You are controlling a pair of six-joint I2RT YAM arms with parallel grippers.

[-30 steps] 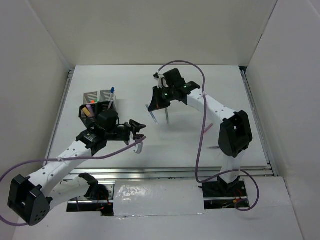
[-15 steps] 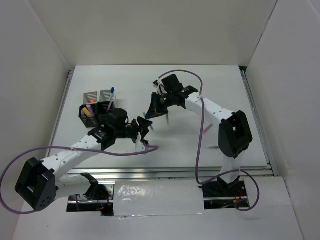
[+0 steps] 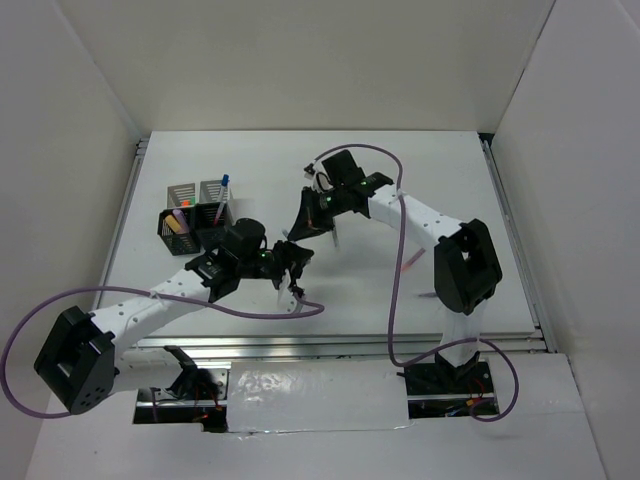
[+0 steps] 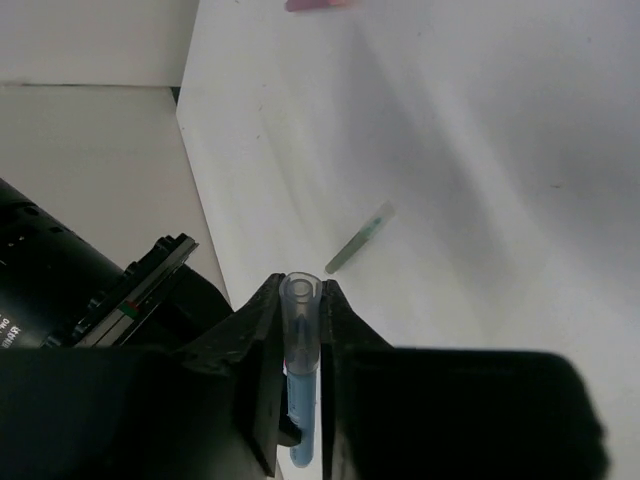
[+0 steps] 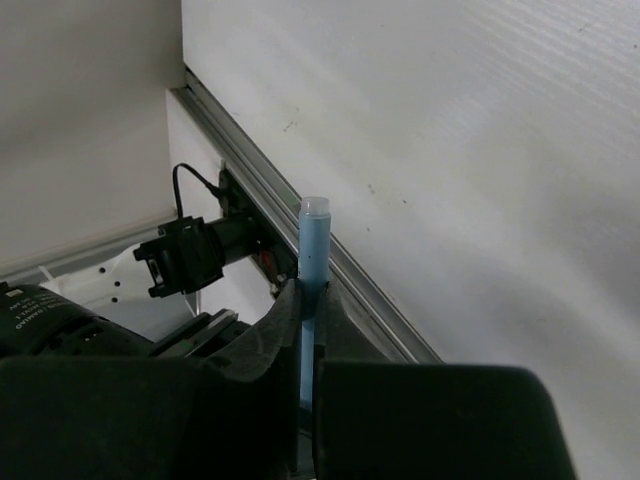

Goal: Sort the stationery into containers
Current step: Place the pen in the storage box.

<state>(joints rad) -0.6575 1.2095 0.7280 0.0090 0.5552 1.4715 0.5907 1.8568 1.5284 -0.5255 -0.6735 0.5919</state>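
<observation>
Near the table's middle in the top view, my left gripper (image 3: 292,262) and right gripper (image 3: 303,226) nearly touch. In the left wrist view my left gripper (image 4: 300,290) is shut on a thin blue pen (image 4: 300,400) with a clear cap. My right gripper (image 5: 308,290) is also shut on a blue pen (image 5: 314,240), which sticks out past its fingertips. I cannot tell if it is one pen. The mesh containers (image 3: 196,208) stand at the left with a blue-capped pen (image 3: 222,190) and a purple marker (image 3: 180,215) inside.
A pink pen (image 3: 410,262) and a grey pen (image 3: 428,295) lie on the table to the right, near the right arm's base. A greenish pen (image 4: 360,238) lies on the table ahead of the left gripper. White walls enclose the table on three sides.
My left arm has swung right to meet the right gripper, and its jaws have closed on the blue pen. The right gripper has shifted slightly left.
</observation>
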